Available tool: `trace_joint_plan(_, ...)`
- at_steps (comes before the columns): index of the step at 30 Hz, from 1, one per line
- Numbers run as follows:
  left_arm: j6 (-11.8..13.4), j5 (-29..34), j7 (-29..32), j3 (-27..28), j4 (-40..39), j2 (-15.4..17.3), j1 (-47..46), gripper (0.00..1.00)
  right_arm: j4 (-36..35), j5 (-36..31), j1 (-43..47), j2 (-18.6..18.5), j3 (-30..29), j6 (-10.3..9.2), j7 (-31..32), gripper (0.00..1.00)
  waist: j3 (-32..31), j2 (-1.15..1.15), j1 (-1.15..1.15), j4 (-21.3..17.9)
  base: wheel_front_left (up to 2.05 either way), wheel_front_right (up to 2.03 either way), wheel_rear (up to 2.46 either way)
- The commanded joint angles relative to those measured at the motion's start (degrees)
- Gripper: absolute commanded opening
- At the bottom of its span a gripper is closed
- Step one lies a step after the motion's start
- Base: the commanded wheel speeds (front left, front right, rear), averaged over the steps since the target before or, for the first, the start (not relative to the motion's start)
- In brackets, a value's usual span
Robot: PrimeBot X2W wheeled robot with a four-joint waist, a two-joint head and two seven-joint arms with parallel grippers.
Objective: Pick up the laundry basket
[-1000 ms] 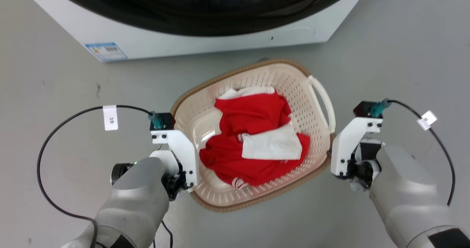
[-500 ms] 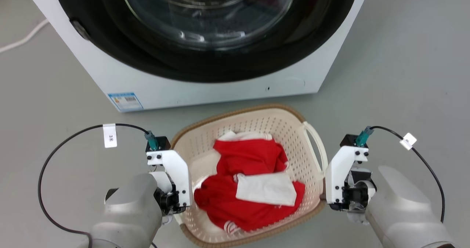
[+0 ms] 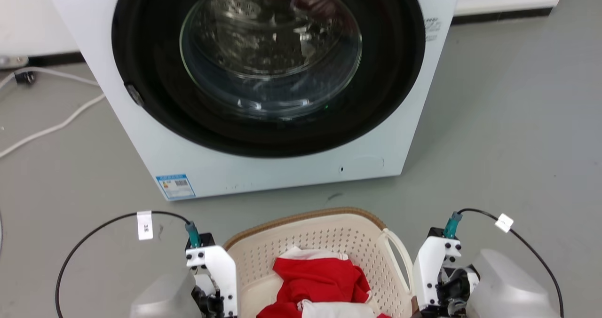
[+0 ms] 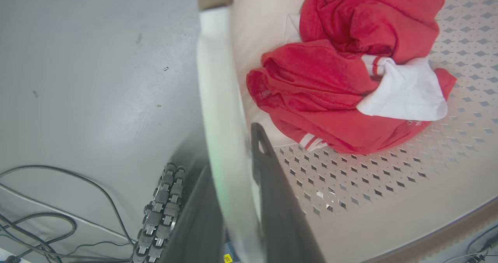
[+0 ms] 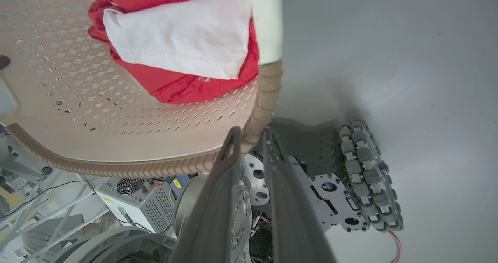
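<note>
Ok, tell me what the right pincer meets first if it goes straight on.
The laundry basket's brown rim, already between the right pincer's fingers and running on ahead; the cream handle probably next.

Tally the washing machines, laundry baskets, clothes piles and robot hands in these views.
washing machine: 1
laundry basket: 1
clothes pile: 1
hands: 2 (left hand, right hand)
Total: 5

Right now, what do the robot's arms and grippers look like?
Both forearms are rounded silver-grey shells with an angular white bracket at the wrist. A black cable with a teal plug and white tag loops to each. The left gripper and right gripper have long, flat, dark grey fingers.
</note>
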Motion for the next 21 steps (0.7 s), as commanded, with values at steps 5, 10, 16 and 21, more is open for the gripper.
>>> trace_joint_plan(5, -0.5, -0.6, 0.1, 0.1, -1.2, -1.8, 1.9, 0.0, -0.8, 1.4, 1.7, 2.0, 1.7, 0.78, -0.8, 0.0, -3.2, -0.01, 0.01, -0.2, 0.0, 0.0, 0.0)
trace_joint_plan(10, -0.4, -0.7, 0.3, -0.1, -1.2, -2.2, 3.1, 0.0, 0.4, 1.9, 2.7, 2.0, 2.7, 0.78, -1.7, 0.0, -5.1, -0.01, 0.01, 0.3, 0.0, 0.0, 0.0)
trace_joint_plan(16, -0.5, -0.9, 0.5, -0.3, -1.2, -2.7, 4.1, 0.0, 0.9, 3.0, 3.6, 2.0, 3.9, 0.78, -1.1, 0.0, -6.5, -0.01, 0.01, 0.5, 0.0, 0.0, 0.0)
trace_joint_plan(21, -0.6, -1.1, 0.3, -0.3, -1.2, -3.1, 4.7, 0.0, 1.0, 3.9, 3.4, 2.0, 4.8, 0.79, -1.0, 0.0, -6.7, -0.01, 0.01, 0.5, 0.0, 0.0, 0.0)
